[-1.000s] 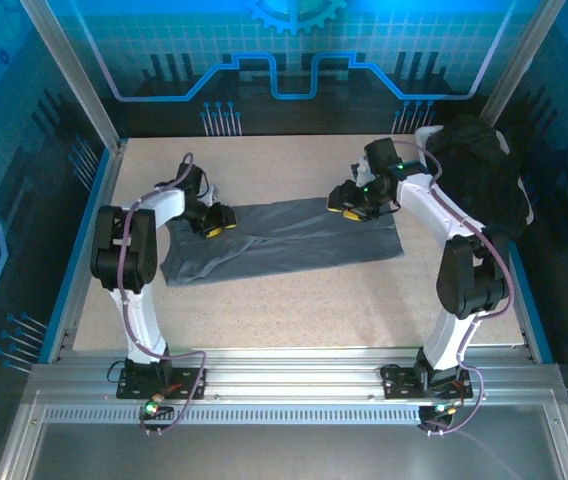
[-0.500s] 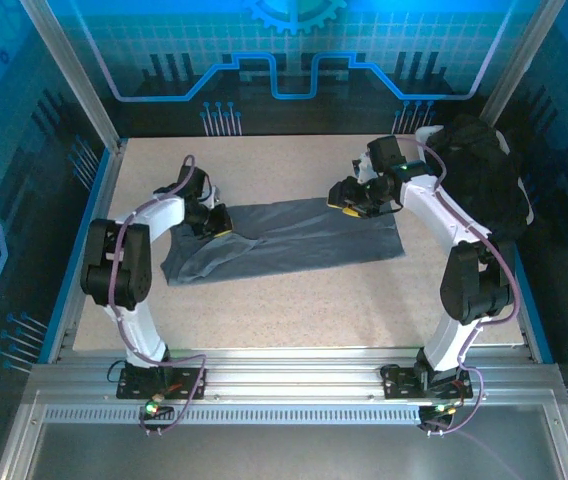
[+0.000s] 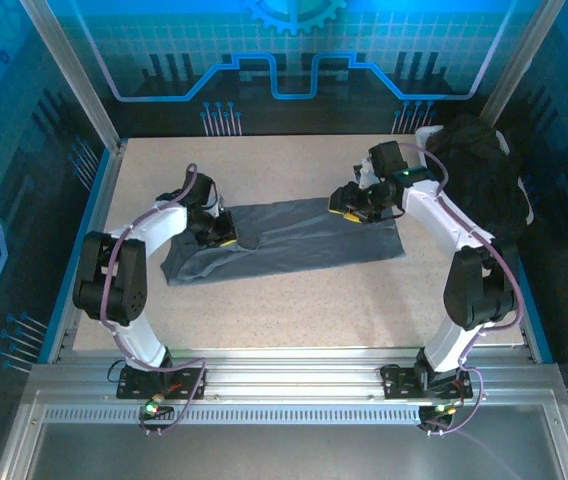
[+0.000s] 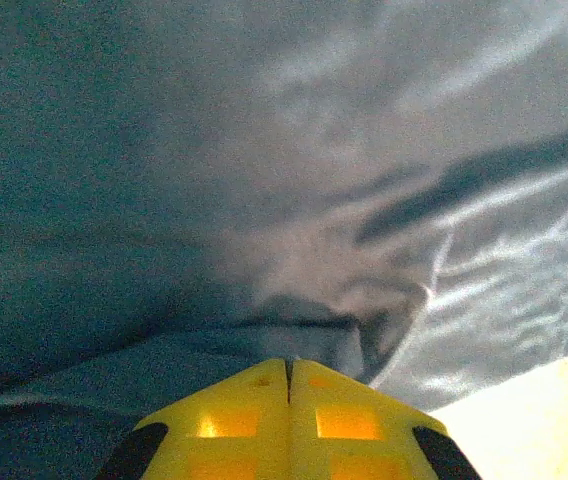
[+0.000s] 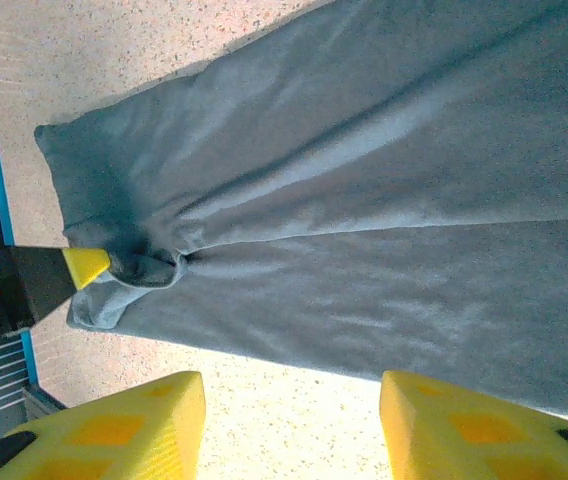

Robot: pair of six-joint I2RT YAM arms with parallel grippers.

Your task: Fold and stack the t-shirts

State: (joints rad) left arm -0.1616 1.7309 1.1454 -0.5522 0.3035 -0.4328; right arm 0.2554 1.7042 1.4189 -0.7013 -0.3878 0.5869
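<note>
Left gripper (image 3: 224, 237) is pinched shut on a fold at the left end of the grey shirt (image 3: 304, 235), spread flat on the table (image 3: 264, 310). Right gripper (image 3: 352, 208) hangs half open above its far edge, empty. Black shirts (image 3: 484, 180) lie heaped far right.

Speckled table (image 3: 294, 300) under blue-grey t-shirt (image 3: 294, 235), black t-shirts (image 3: 484, 175).
</note>
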